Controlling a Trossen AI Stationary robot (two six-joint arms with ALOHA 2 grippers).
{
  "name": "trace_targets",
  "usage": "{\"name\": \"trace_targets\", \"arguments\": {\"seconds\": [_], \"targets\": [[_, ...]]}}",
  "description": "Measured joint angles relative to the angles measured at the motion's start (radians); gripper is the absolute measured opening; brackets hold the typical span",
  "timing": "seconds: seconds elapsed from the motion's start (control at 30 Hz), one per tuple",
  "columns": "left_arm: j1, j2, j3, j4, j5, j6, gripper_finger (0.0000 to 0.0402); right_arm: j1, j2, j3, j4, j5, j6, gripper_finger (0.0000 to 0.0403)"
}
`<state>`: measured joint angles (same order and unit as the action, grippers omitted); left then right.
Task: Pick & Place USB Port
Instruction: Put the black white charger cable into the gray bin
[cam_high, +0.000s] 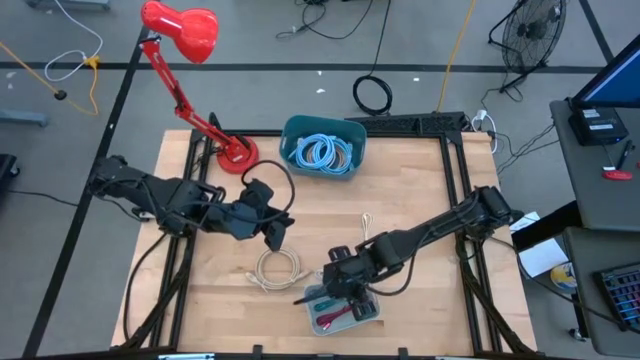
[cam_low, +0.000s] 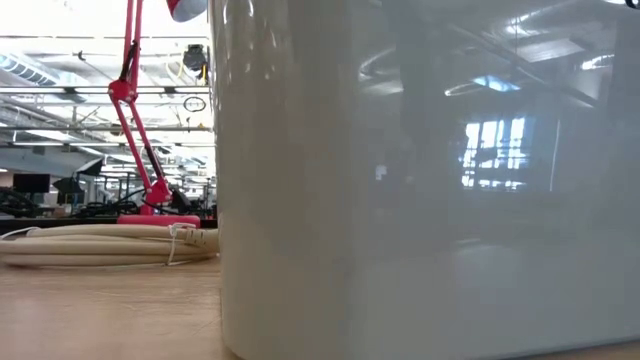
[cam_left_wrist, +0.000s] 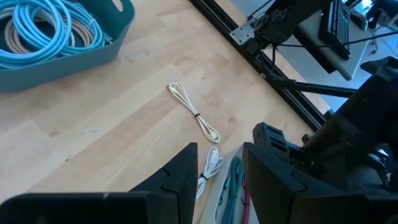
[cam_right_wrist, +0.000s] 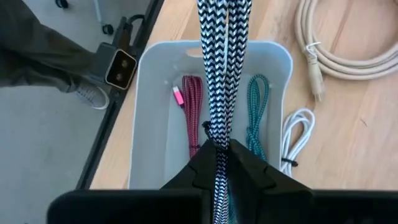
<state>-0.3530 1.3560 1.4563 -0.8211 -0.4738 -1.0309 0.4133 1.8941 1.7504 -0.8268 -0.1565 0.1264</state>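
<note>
The wooden table (cam_high: 420, 190) carries everything. The red desk lamp (cam_high: 190, 40) stands beyond the white tray (cam_right_wrist: 149, 124), at the table's far edge, with the teal bin (cam_high: 322, 146) of blue cables beside it. The left gripper (cam_left_wrist: 217, 165), jaws parted and empty, hovers over the table near the tray. The right gripper (cam_right_wrist: 217, 155) sits directly above the tray, clenched on a black-and-white braided cable (cam_right_wrist: 221, 68). Just beside the tray lies a coiled beige cable (cam_right_wrist: 348, 43). Inside the tray lie a pink cable (cam_right_wrist: 193, 112) and a teal cable (cam_right_wrist: 256, 112).
</note>
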Motion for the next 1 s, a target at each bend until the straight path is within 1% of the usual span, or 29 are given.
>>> {"name": "trace_targets", "arguments": {"seconds": [0.2,0.47,0.53,0.67,0.9,1.0], "targets": [[-0.015,0.0,0.0,-0.002,-0.009,-0.006,0.0131,0.006,0.018,0.002,0.003,-0.001,-0.065,0.0018],[-0.028,0.0,0.0,-0.016,-0.026,-0.033,0.0131,0.019,0.083,0.001,-0.106,0.004,-0.151,0.0018],[-0.032,0.0,0.0,-0.015,-0.029,-0.039,0.0131,0.019,0.098,0.0,-0.11,0.007,-0.168,0.0018],[-0.046,0.0,0.0,-0.015,-0.04,-0.053,0.0131,0.02,0.106,0.0,-0.074,0.011,-0.173,0.0018],[-0.068,0.0,0.0,-0.022,-0.077,-0.071,0.0131,0.021,0.107,0.0,-0.077,0.024,-0.158,0.0018],[-0.068,0.0,0.0,-0.022,-0.078,-0.074,0.0131,0.021,0.107,-0.017,-0.03,-0.003,-0.132,0.0018]]}}
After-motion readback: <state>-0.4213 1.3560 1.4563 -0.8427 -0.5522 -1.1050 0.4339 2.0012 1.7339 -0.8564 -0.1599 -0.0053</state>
